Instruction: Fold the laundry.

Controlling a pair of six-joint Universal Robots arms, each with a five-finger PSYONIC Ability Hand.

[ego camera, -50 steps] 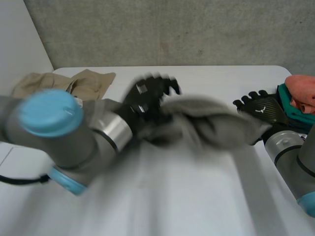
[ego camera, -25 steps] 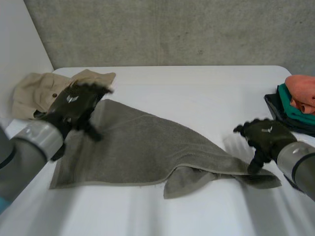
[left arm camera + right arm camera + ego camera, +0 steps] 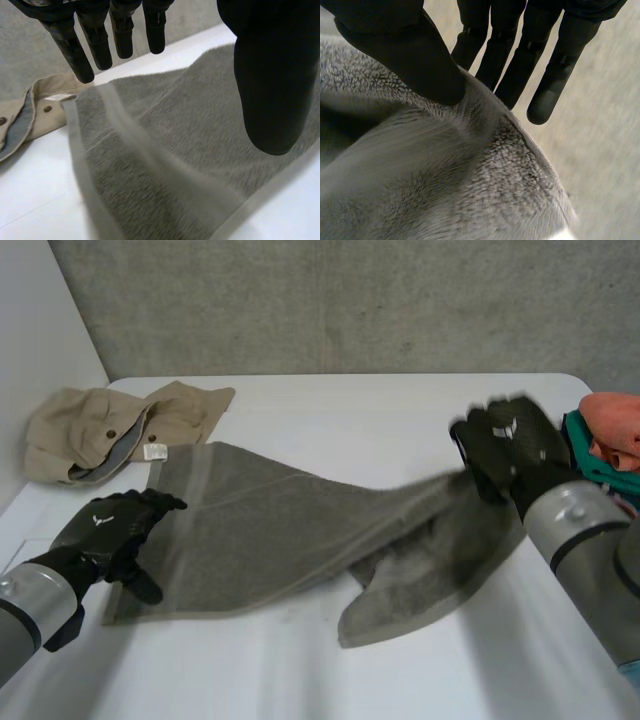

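Here, grey towel [image 3: 270, 530] lies spread on the white table [image 3: 330, 410], its right end raised and pinched between thumb and fingers of the right hand [image 3: 505, 445], left hand [image 3: 110, 530] slack-fingered, gripping nothing, over its left edge near a beige garment [image 3: 90, 430].

We count one grey towel [image 3: 270, 530] on one white table [image 3: 360, 405]. We count one beige garment [image 3: 90, 425]. At the table's right edge we count three folded pieces: one orange cloth [image 3: 615, 425], one teal cloth [image 3: 598, 468] and one dark cloth. Hands total two: left hand [image 3: 105, 535], right hand [image 3: 505, 445].
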